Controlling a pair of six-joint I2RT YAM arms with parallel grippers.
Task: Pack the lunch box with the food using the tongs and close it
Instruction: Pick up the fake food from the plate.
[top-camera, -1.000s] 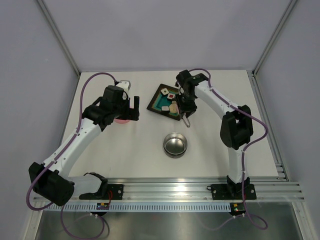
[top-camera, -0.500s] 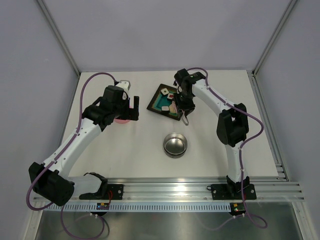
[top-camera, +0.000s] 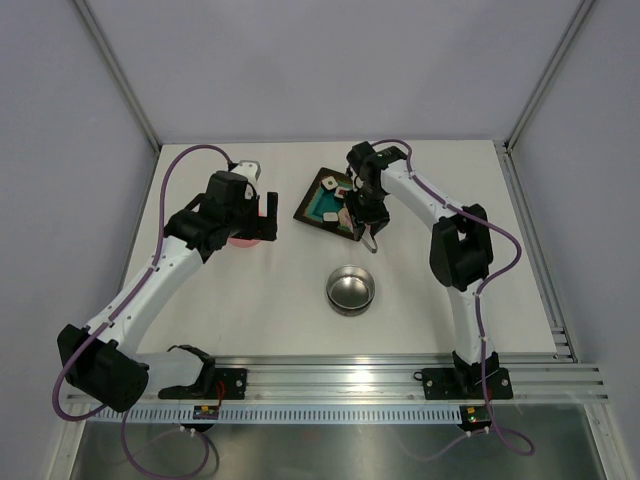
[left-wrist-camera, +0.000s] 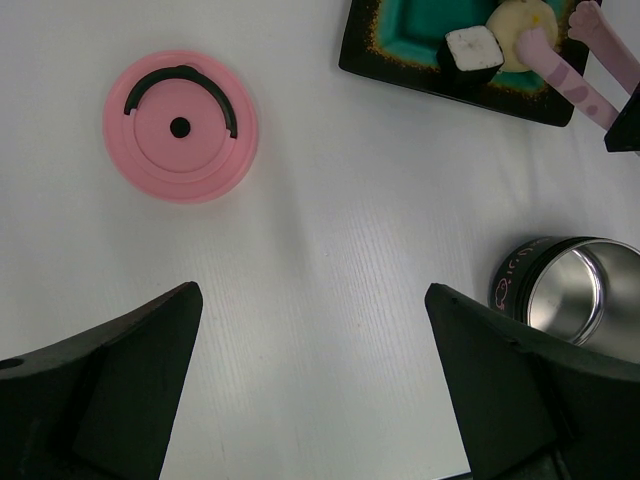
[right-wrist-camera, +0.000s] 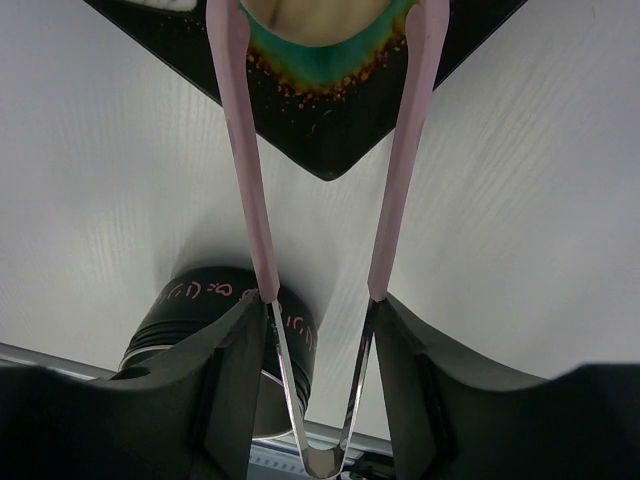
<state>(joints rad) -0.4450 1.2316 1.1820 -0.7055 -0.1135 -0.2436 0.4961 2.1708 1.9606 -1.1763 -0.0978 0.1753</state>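
Right hand (right-wrist-camera: 320, 322) clamped on tongs (right-wrist-camera: 243, 170), long axis straight ahead, tips over tray (right-wrist-camera: 330, 135)

A: Light ok?
B: Yep, bright + even, from overhead. Only soft shadows on the white tabletop (top-camera: 280, 300).
A: Glare?
B: Some inside the round shiny steel container (top-camera: 350, 290), plus a sheen along the thin pink-armed tongs (right-wrist-camera: 254, 200).
A: Focus?
B: Top view's sharp. In the wrist cam the left gripper's (left-wrist-camera: 312, 290) black fingers (left-wrist-camera: 100, 390) go soft, dark, w/ hardly any detail.
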